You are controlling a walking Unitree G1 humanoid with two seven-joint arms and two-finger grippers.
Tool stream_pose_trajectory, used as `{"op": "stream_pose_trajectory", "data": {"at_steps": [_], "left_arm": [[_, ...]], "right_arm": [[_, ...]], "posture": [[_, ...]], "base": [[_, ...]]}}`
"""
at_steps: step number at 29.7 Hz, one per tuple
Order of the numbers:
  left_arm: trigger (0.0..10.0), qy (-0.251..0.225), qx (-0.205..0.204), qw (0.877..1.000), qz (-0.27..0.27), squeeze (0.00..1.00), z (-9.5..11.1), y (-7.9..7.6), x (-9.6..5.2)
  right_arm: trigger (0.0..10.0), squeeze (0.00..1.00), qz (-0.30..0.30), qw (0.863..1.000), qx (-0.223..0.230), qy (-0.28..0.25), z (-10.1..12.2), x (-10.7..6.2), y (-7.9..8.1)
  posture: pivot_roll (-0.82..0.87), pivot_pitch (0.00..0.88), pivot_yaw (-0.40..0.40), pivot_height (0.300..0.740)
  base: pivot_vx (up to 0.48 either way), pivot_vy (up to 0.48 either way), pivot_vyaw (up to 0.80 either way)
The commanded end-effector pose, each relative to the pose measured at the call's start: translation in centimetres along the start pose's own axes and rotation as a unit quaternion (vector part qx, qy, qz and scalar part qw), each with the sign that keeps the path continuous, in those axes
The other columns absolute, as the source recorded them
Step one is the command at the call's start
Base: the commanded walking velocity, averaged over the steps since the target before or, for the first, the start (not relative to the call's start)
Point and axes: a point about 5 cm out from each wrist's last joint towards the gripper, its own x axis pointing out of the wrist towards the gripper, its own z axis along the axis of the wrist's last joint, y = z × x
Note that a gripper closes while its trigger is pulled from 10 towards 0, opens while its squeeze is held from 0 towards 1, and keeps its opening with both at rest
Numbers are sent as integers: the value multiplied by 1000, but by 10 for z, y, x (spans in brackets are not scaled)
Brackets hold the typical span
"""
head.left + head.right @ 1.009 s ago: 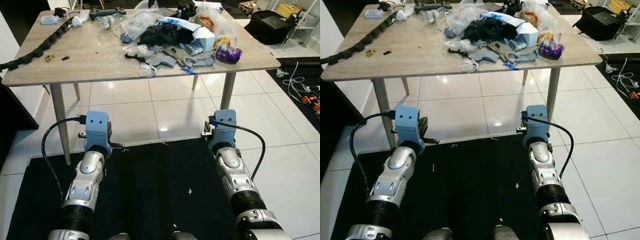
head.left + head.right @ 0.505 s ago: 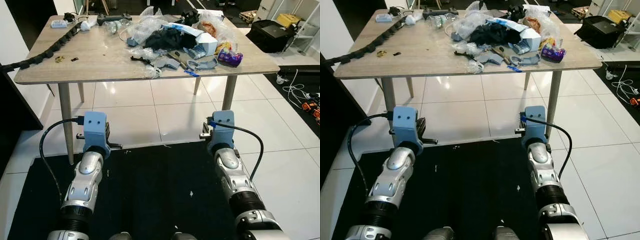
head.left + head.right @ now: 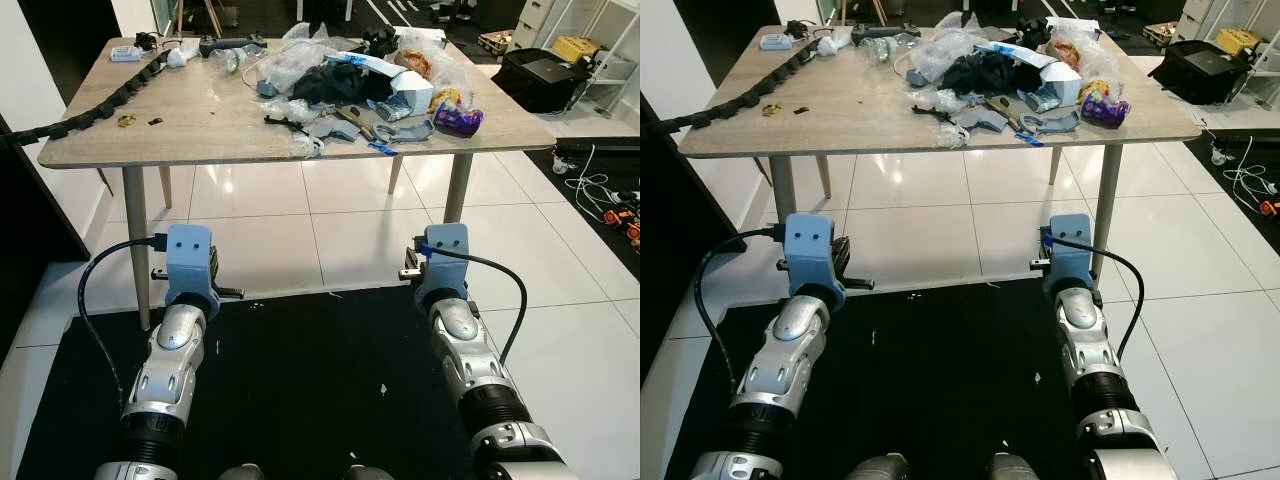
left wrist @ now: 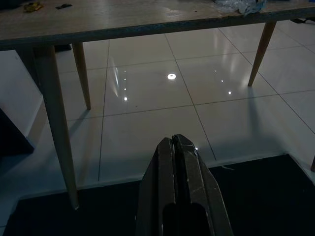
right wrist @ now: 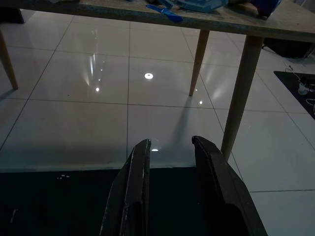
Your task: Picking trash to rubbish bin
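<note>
A heap of trash [image 3: 345, 80] lies on the far right half of a light wooden table [image 3: 200, 130]: clear plastic bags, black cloth, a white and blue box, grey scraps and a purple packet [image 3: 458, 112]. Both arms are held low in front of me, short of the table, over a black mat [image 3: 300, 380]. In the left wrist view my left gripper [image 4: 172, 140] points at the floor under the table with its fingers pressed together and nothing held. My right gripper [image 5: 170, 142] has a gap between its fingers and is empty, aimed near a table leg [image 5: 241, 93].
A black cable chain [image 3: 100, 95] runs along the table's left side and off its edge. Dark furniture [image 3: 25, 230] stands at my left. A black bag [image 3: 545, 75] lies on the white tiles and loose cables on a black mat at the right.
The whole picture has shifted: the table now sits a little farther off and lower in the view, so the camera moved. The arms hold the same pose.
</note>
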Motion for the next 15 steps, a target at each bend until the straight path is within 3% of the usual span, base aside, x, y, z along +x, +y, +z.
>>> {"op": "stream_pose_trajectory", "data": {"at_steps": [1,15], "left_arm": [[10000,5,-1,1000,-3,0,-2,-2,-1],[10000,7,3,1000,17,0,-3,5,-2]], "right_arm": [[10000,0,4,1000,-1,5,-1,0,2],[10000,0,11,1000,-2,6,-1,0,5]], "posture": [[6,38,-19,740],[9,34,-23,740]], "base": [[0,0,0],[0,0,0]]}}
